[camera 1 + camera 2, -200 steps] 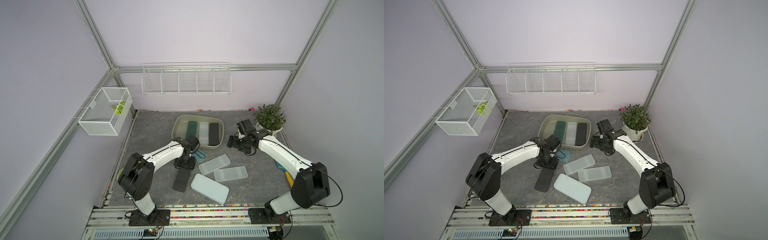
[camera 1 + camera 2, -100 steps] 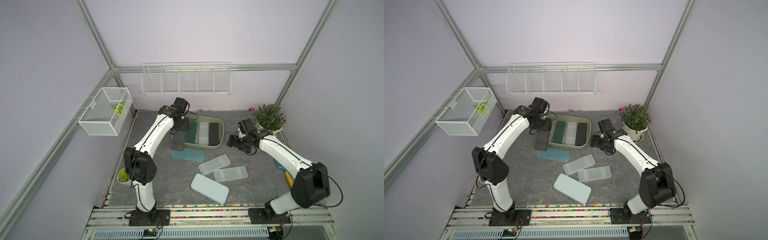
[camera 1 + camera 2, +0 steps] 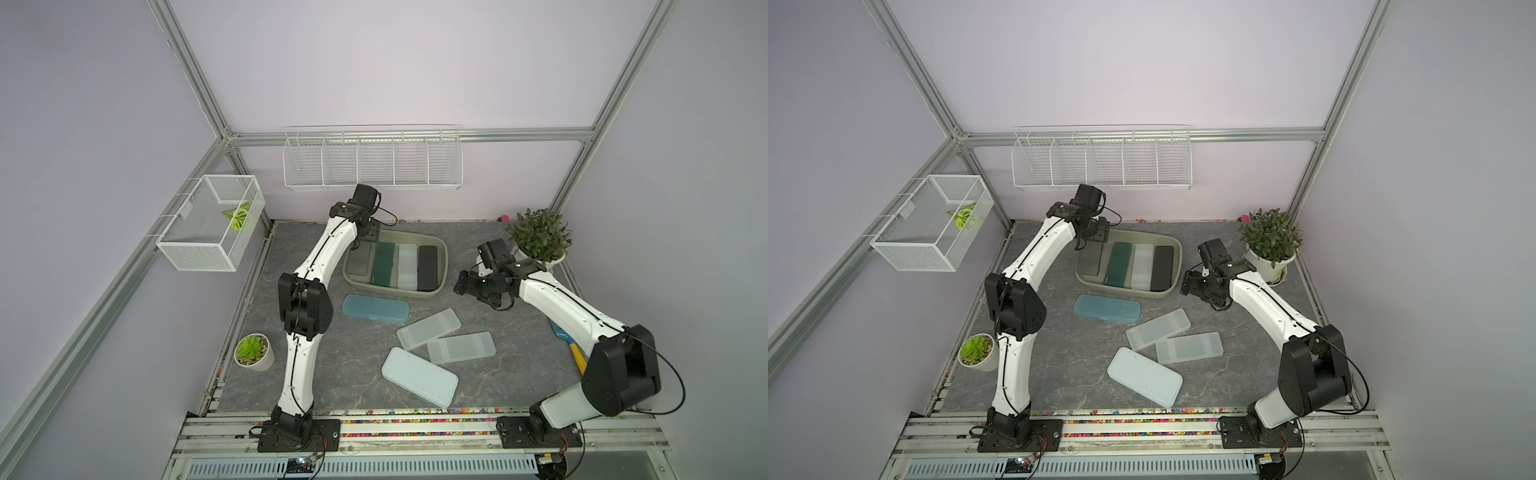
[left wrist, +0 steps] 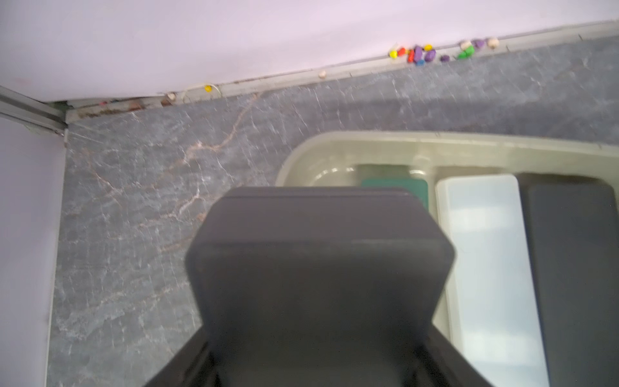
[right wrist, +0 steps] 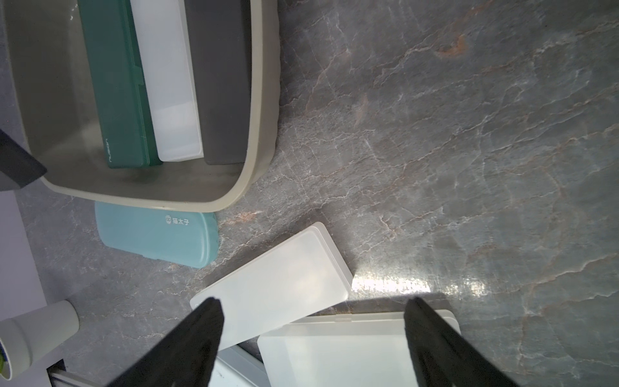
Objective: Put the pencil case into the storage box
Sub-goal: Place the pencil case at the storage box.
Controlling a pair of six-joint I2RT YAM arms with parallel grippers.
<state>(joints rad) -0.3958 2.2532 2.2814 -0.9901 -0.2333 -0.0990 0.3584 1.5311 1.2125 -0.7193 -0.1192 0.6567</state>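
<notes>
Saw L gripper [image 3: 366, 240] pinching dk grey pencil case [image 3: 360, 262] over storage box [image 3: 390, 289] L end, R gripper [image 5: 313, 303] spread empty beside it.

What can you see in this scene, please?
storage box: one, olive, far middle of table
cases in box: three, dark green, white, black
dark grey pencil case: one, above box's bare side
cases on table: four, teal, two frosted, pale blue, before box
potted plants: two, green, front left and far right
wire basket: one, white, left wall
wire rack: one, white, back wall
tool: one, blue-yellow, beside right arm
left gripper: shut on dark grey pencil case
right gripper: open, empty, right of box
</notes>
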